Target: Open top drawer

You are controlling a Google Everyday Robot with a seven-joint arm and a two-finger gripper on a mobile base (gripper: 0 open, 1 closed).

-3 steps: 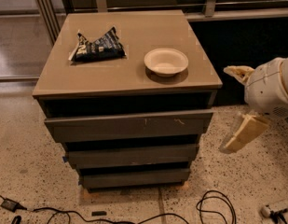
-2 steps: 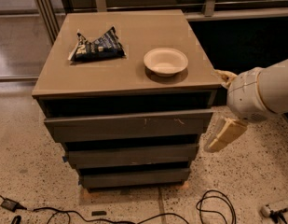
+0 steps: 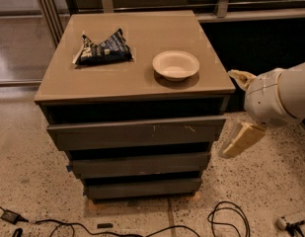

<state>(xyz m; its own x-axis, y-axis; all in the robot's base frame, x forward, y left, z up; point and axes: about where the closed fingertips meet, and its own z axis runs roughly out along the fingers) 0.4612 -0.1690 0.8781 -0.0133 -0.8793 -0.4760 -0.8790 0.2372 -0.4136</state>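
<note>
The top drawer (image 3: 117, 133) is the widest dark grey-brown front under the cabinet top, with small whitish scratches right of centre. A dark gap runs above it, and its inside does not show. My gripper (image 3: 242, 108) is on the white arm at the right, just beyond the drawer's right end and level with it. Its beige fingers are open, one above (image 3: 241, 76) and one below (image 3: 243, 139). They hold nothing and do not touch the drawer front.
Two narrower drawer fronts (image 3: 139, 164) sit below the top one. On the cabinet top (image 3: 122, 73) lie a dark snack bag (image 3: 103, 48) and a white bowl (image 3: 175, 64). Black cables (image 3: 226, 218) lie on the speckled floor in front. A dark wall panel stands behind at the right.
My gripper has moved left, from further out on the right to close beside the drawer's right end. The drawers, bag and bowl have not moved.
</note>
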